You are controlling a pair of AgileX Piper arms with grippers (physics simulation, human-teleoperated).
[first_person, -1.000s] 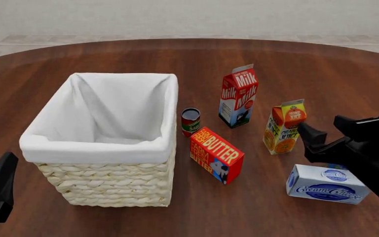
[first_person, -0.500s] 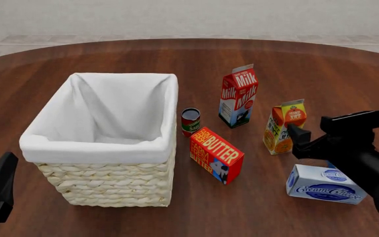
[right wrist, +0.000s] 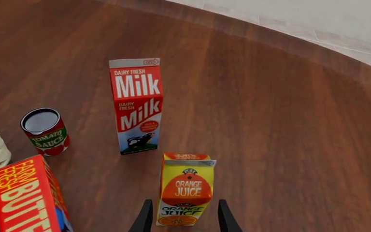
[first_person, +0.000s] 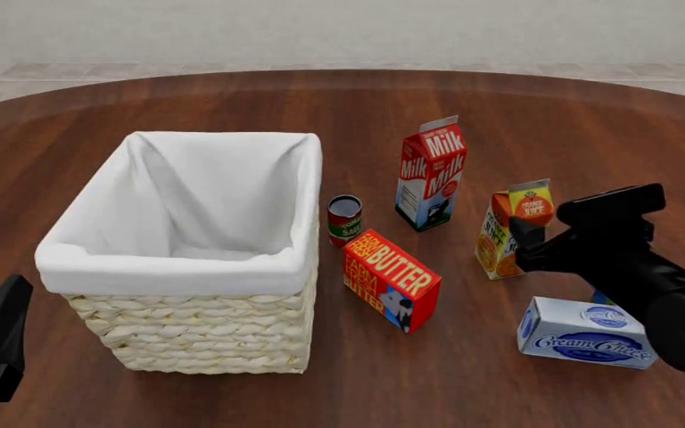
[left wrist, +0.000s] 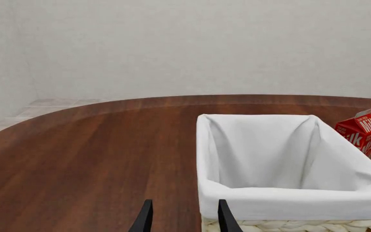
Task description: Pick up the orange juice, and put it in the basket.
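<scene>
the front view takes in the whole table [first_person: 200, 98]: the basket [first_person: 188, 343] at left, and to its right a tomato sauce can [first_person: 344, 219], a butter box [first_person: 391, 280], a milk carton [first_person: 431, 172], the orange juice [first_person: 509, 223] and a cream cheese box [first_person: 587, 332]. the right wrist view drops the cream cheese box and shows only a sliver of wicker at its edge, but it reads the carton labels plainly. the left wrist view shows the basket [left wrist: 289, 203] with its white liner and one corner of the milk carton [left wrist: 359, 135]; the orange juice does not appear there.

the orange juice [right wrist: 185, 195] stands upright on the wood to the right of the butter box and nearer the camera than the milk carton. it is a gable-top carton, yellow and orange, with a red patch reading "orange juice" and an orange slice at the base.

the right gripper [right wrist: 182, 217] has its two dark fingers parted, one on each side of the carton's lower part; whether they touch it cannot be told. in the front view the right gripper [first_person: 519, 242] sits right against the carton. the left gripper [left wrist: 182, 217] is parted as well, holds nothing, and points at the basket's near left corner.
</scene>
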